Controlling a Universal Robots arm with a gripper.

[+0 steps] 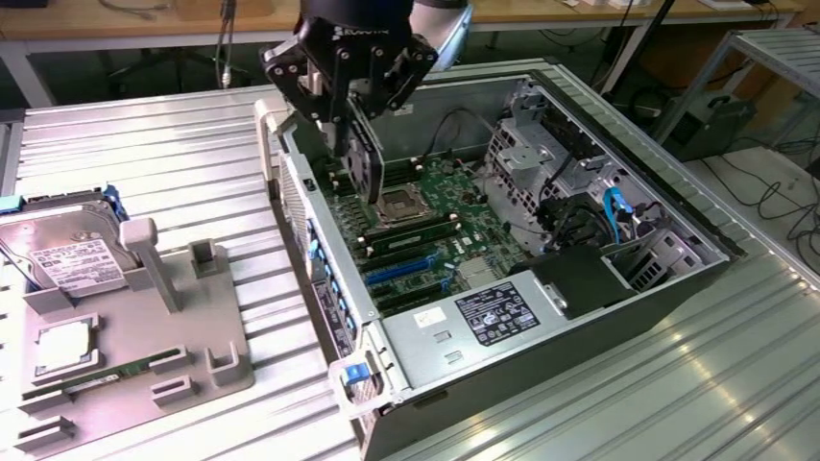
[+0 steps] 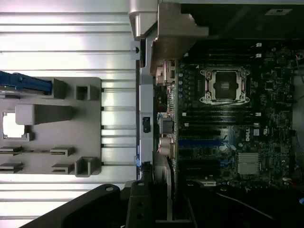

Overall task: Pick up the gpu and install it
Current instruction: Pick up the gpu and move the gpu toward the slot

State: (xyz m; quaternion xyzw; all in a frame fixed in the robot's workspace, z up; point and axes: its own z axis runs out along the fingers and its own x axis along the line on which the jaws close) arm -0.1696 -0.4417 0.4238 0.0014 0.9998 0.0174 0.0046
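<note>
My gripper (image 1: 349,115) hangs over the open computer case (image 1: 640,288), near its wall on the exterior view's left. It is shut on the gpu (image 1: 364,168), a thin black card that hangs upright on edge below the fingers. The card's lower end hangs well above the motherboard (image 1: 443,226). In the wrist view the gpu (image 2: 164,168) appears edge-on with its silvery bracket, running along the case wall from the gripper (image 2: 159,204). The blue expansion slots (image 1: 403,271) (image 2: 202,142) lie further along the board, with nothing in them.
A grey fixture tray (image 1: 192,336) lies on the ribbed metal table at the exterior view's left. It carries a silver hard drive (image 1: 71,254), a processor chip (image 1: 64,346) and a green memory stick (image 1: 115,375). Drive cages and cables (image 1: 602,216) fill the case's far side.
</note>
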